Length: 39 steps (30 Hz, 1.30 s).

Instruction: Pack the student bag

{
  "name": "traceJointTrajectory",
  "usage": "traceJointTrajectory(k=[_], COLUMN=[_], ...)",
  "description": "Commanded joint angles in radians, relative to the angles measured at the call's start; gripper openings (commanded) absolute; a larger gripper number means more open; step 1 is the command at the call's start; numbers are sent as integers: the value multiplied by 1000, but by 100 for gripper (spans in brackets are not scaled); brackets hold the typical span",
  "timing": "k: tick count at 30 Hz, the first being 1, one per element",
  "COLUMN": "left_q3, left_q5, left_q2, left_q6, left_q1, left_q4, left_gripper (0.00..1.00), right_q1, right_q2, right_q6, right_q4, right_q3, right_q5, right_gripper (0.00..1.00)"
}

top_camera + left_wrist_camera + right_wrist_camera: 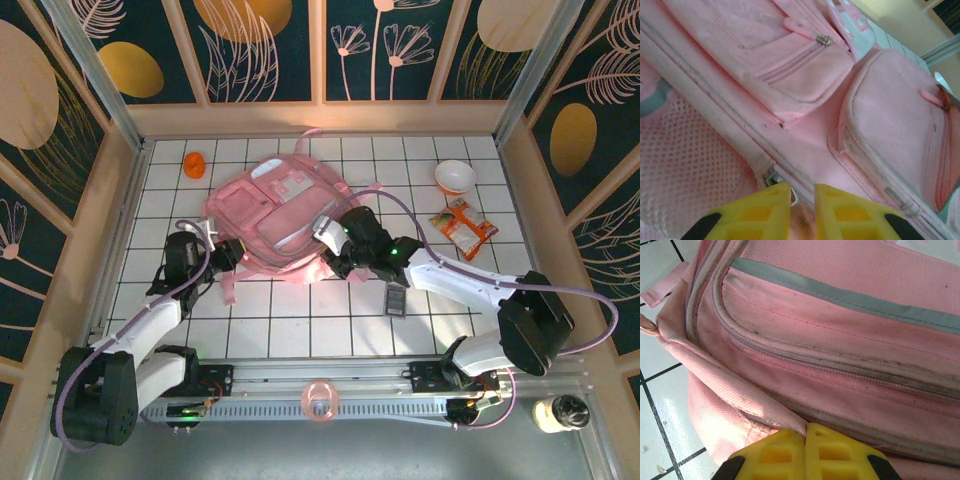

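Nearest us, the right gripper (pixel 805 432), jaws clenched together, presses a seam of the bag (pixel 285 215). The left gripper (pixel 802 189) stands narrowly parted at a zip pull (pixel 774 178); we cannot tell whether it grips. The bag lies flat at mid-table (pixel 270 330), with a bowl (pixel 455 176) and a packet (pixel 463 226) to its right.

the top camera looks down from the near side onto the whole table (pixel 300 320). each wrist camera peers past its own fingers (pixel 757 212) (pixel 772 457), close against the bag (pixel 285 215). all three share the bag.
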Motion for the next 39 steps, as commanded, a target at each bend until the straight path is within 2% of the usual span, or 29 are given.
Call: traceJointTrajectory(k=[1,5,7,12,14,17,21,26,29,36,39], left_q3=[-23,-5,2,30,44,62,68,85,91,78,76], left_q5=[32,30,21,-44,-55,-68,-65,-81,-85,65,75], left_q2=[-15,-9,-6,-11,-8,4,23,28,22,26,18], left_q6=[-50,-32,-31,-51,-55,-54,-45,-30,-29,-138,-149], left_q1=[-6,-7,-6,-5,-7,-7,-7,-7,-7,-9,-14], left_q4=[43,8,-8,-82,-112,-153,-165,-195,-203,-106,-104], left_gripper=[12,5,6,27,31,31,27,11,6,0,0], right_q1=[-20,-23,-25,-26,-26,-27,-27,-26,-27,-26,-25], right_q2=[-30,-29,-31,-31,-31,-32,-34,-40,-43,-23,-11], right_q6=[41,40,41,40,39,38,39,38,43,145,163], right_q4=[116,112,113,111,109,108,109,105,105,151,162], right_q3=[66,69,69,68,70,72,74,71,70,69,68], right_q5=[-18,-21,-23,-23,-23,-29,-35,-23,-17,10,23], right_gripper=[0,0,0,0,0,0,0,0,0,0,0])
